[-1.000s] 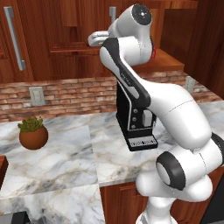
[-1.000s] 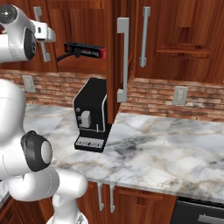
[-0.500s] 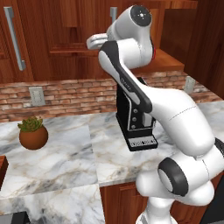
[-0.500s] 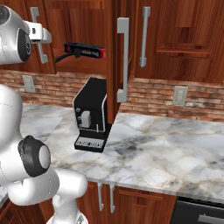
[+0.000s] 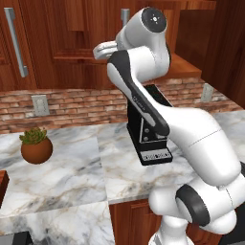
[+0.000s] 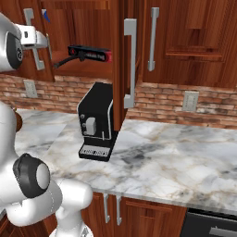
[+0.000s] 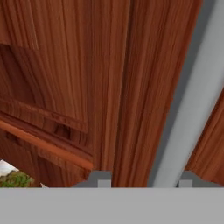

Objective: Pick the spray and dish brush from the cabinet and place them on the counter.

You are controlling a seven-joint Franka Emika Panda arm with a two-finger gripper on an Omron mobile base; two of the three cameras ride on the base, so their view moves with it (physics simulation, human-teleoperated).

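Hand view, fingers (image 7: 142, 178) straddling cabinet (image 7: 109, 78) handle (image 7: 192, 100), arm raised

A reddish-brown wooden wall cabinet (image 6: 180, 41) with long grey bar handles hung above a brick backsplash, one door (image 6: 124, 60) standing open edge-on. On the shelf inside, a slim black dish brush (image 6: 62, 61) lay level. A blue nozzle tip of the spray (image 6: 46, 16) peeked out above. Below stretched the white-grey marble tabletop (image 6: 171, 162).
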